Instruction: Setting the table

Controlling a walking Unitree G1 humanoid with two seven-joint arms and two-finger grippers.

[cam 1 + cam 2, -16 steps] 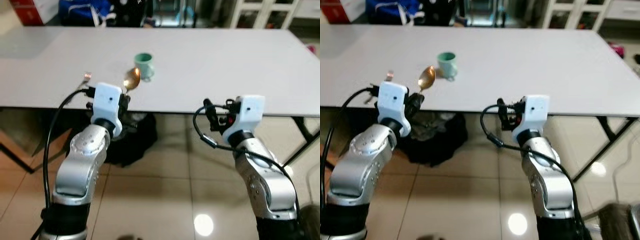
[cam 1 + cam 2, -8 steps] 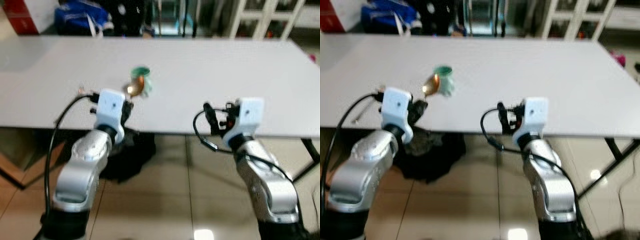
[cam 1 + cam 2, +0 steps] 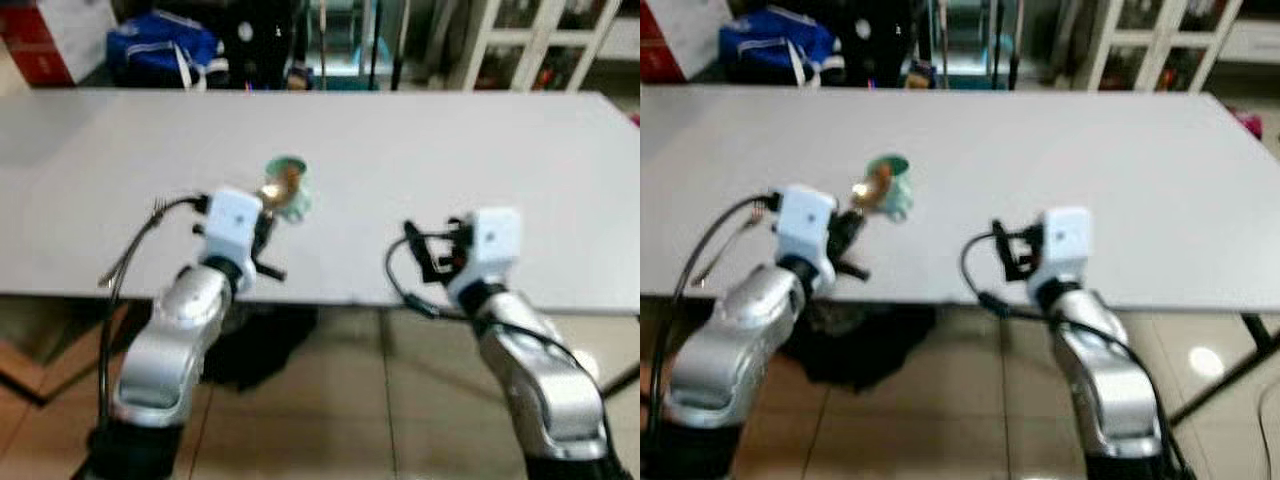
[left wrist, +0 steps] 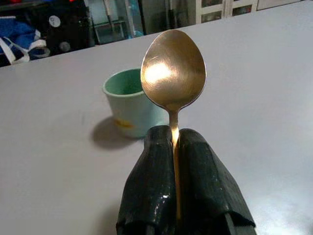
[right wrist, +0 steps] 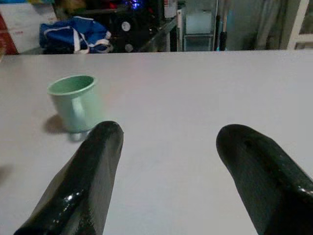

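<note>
A gold spoon [image 4: 173,73] stands bowl-up in my left gripper [image 4: 174,139], which is shut on its handle. That gripper [image 3: 265,215] hovers over the near part of the white table [image 3: 420,150], just short of a mint-green mug [image 3: 290,190] that stands upright. The mug [image 4: 129,100] sits just beyond the spoon's bowl in the left wrist view. My right gripper [image 5: 168,142] is open with nothing between its fingers, low over the table's front edge [image 3: 425,260], to the right of the mug [image 5: 73,102].
A blue bag [image 3: 165,50] and dark equipment stand behind the table's far edge. White cabinet frames [image 3: 520,45] are at the back right. A dark bundle [image 3: 260,340] lies on the tiled floor under the table. A red-and-white box [image 3: 45,35] is at the back left.
The camera has come closer to the table. Both grippers now reach over the front edge, and the spoon has closed in on the mug.
</note>
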